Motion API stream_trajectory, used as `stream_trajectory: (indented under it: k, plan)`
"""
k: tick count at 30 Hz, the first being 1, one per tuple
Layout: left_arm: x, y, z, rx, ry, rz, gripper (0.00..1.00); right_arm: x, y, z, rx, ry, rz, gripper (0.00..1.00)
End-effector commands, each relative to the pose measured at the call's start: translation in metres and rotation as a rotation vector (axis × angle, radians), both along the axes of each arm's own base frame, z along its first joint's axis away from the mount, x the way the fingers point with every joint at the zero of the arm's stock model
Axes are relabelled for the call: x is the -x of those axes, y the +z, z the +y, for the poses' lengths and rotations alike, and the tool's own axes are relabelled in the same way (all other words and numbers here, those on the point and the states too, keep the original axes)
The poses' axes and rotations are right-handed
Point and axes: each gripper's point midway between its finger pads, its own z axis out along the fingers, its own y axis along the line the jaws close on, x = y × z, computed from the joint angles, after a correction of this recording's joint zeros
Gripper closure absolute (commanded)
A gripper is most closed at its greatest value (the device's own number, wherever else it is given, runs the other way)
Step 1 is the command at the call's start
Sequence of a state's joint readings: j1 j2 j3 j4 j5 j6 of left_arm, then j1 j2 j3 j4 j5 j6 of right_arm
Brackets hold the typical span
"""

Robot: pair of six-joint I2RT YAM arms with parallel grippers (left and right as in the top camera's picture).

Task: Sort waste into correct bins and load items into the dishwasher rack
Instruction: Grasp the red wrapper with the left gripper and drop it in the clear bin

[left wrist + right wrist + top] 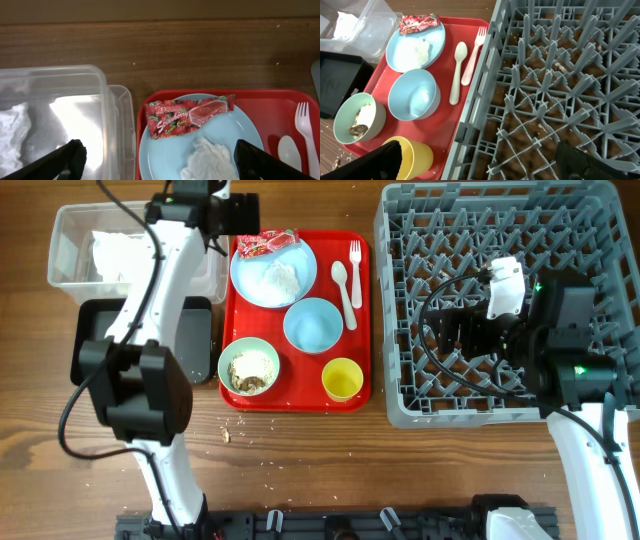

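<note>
Red wrapper (187, 116) lay on the blue plate's (246, 136) far edge, just short of the napkin (207, 162); left tool (160, 160), spread wide over it, prob. had to descend centred w/o pinching napkin.

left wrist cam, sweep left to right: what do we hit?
clear tub → light blue plate → white spoon → fork

Robotics lab bench — wooden table (300, 465), robot arms (160, 280), red tray (300, 385), grey dishwasher rack (450, 240)
</note>
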State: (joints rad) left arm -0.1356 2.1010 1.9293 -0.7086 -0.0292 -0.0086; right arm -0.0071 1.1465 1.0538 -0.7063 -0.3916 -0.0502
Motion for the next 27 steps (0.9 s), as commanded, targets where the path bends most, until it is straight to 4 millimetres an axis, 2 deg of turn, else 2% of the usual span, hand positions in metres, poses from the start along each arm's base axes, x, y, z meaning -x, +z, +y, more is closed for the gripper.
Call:
stream_trajectory:
  k: [1,5,9,16,21,24,26,27]
  plan:
    - [-0.017,-0.046,-0.012,0.021,-0.021,0.04,0.05,-0.004,0.003,0.0,0.007,-0.004,-0.006,0.0]
    - [-0.025,-0.089,-0.042,0.058,-0.096,0.07,0.12,-0.006,-0.001,0.0,0.007,-0.004,0.006,0.0]
    - [-0.028,-0.111,-0.058,0.011,-0.175,0.068,0.12,-0.006,-0.003,0.0,0.007,-0.004,0.014,0.0]
    - [-0.021,-0.151,-0.062,-0.026,-0.206,0.136,0.15,-0.007,-0.003,0.0,0.007,-0.004,0.015,0.0]
    - [-0.018,-0.153,-0.07,-0.028,-0.221,0.143,0.19,-0.007,-0.003,0.0,0.007,-0.004,0.015,0.0]
    - [-0.015,-0.165,-0.07,-0.031,-0.222,0.165,0.23,-0.007,-0.003,0.0,0.007,-0.004,0.015,0.0]
    - [-0.01,-0.174,-0.069,-0.034,-0.223,0.195,0.35,-0.007,-0.003,0.0,0.007,-0.004,0.015,0.0]
    - [-0.005,-0.18,-0.068,-0.037,-0.222,0.22,0.62,-0.007,-0.003,0.0,0.007,-0.004,0.015,0.0]
